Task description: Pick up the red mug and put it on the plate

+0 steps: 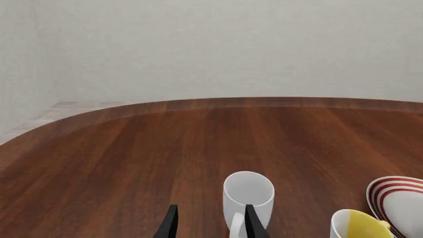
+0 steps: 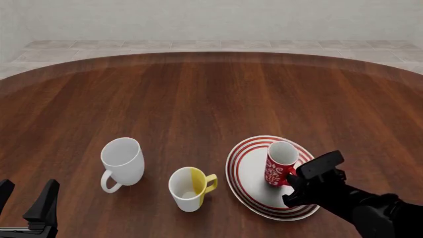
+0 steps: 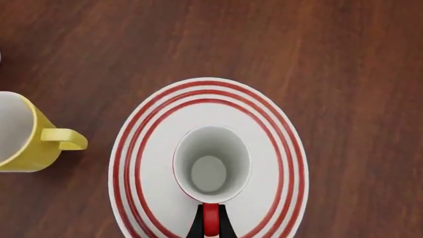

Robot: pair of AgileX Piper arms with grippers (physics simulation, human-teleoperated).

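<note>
the red mug (image 2: pixel 281 163) stands upright on the plate (image 2: pixel 248 173), toward the middle of it, with its handle turned to your right arm. treat it as a small, stiff ceramic piece: light, glazed and likely slippery, and liable to chip if it tips against the plate. the handle is the sensible place to hold it, and that is where your right end effector (image 3: pixel 209 225) sits now, its fingers narrowed on either side of the red handle (the wrist view looks straight down into the white inside). the mug looks to be resting on the plate, though the pictures do not settle that.

near the plate on the desk (image 2: pixel 211 94) stands the white-and-yellow mug (image 2: pixel 189 188), and beyond it the plain white mug (image 2: pixel 123 159). your left end effector (image 1: pixel 210 223) hangs apart from the task, fingers spread, low by the white mug.
</note>
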